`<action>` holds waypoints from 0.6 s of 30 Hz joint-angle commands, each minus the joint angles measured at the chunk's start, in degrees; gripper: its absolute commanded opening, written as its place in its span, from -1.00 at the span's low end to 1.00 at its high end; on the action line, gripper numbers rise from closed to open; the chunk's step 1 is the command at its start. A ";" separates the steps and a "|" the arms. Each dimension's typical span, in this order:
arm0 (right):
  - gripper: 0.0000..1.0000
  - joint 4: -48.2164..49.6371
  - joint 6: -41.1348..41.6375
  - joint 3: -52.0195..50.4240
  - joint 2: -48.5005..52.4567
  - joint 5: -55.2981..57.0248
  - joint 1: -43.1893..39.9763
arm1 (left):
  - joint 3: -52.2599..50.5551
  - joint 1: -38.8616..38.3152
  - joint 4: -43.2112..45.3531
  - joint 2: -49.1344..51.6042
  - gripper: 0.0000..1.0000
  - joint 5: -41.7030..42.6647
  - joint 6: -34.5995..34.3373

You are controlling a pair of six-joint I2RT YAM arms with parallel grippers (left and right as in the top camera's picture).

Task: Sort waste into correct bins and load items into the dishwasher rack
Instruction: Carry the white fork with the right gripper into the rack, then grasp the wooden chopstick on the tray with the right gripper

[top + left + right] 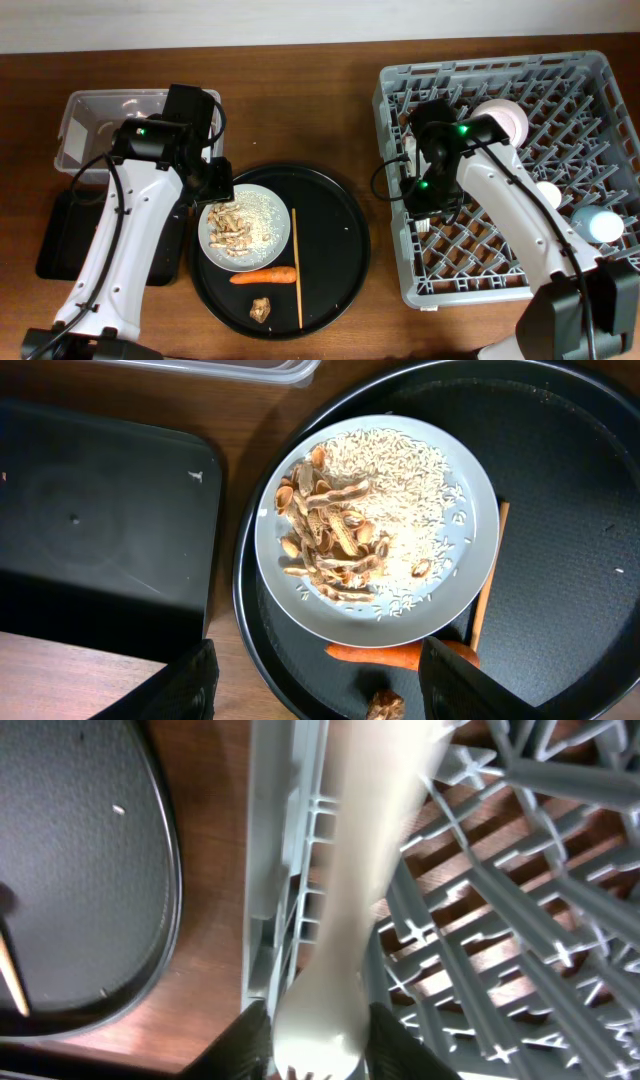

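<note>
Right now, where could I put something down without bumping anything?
Bare: the right half of the round black tray, past the chopstick; the flat black tray left of the plate; the wood strip of table between round tray and rack. Crowded: the plate, the carrot and brown chunk below it, and the rack's right side by the light-blue cup.

White plastic fork: blurred, close to the lens, gripped at its broad end between the dark fingers of the right end effector.
Grey dishwasher rack: wall at centre, lattice at right.
Round black tray: left, on the brown tabletop.
Chopstick: tip only, on the tray.
</note>
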 commanded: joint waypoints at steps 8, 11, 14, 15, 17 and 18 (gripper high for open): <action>0.25 -0.90 -0.85 0.11 1.14 -0.33 -0.15 | 0.15 0.00 -0.79 0.22 0.28 -0.87 0.11; 0.30 -1.53 1.86 0.20 1.01 -0.33 -0.15 | 0.17 0.00 -0.85 0.22 0.28 -0.94 0.13; 0.33 -1.77 5.90 0.48 -0.70 -1.25 0.20 | 0.15 0.00 -0.85 0.22 0.29 -1.79 0.11; 0.33 -1.77 5.99 0.74 -1.62 -2.34 0.76 | 0.15 0.00 -0.85 0.22 0.29 -1.95 0.11; 0.34 -1.62 8.76 1.25 -3.13 -2.47 2.73 | 0.17 0.00 -0.68 0.22 0.29 -1.95 0.09; 0.34 -1.22 10.36 1.42 -3.85 -2.47 4.52 | 0.17 0.00 -0.46 0.22 0.29 -1.95 0.09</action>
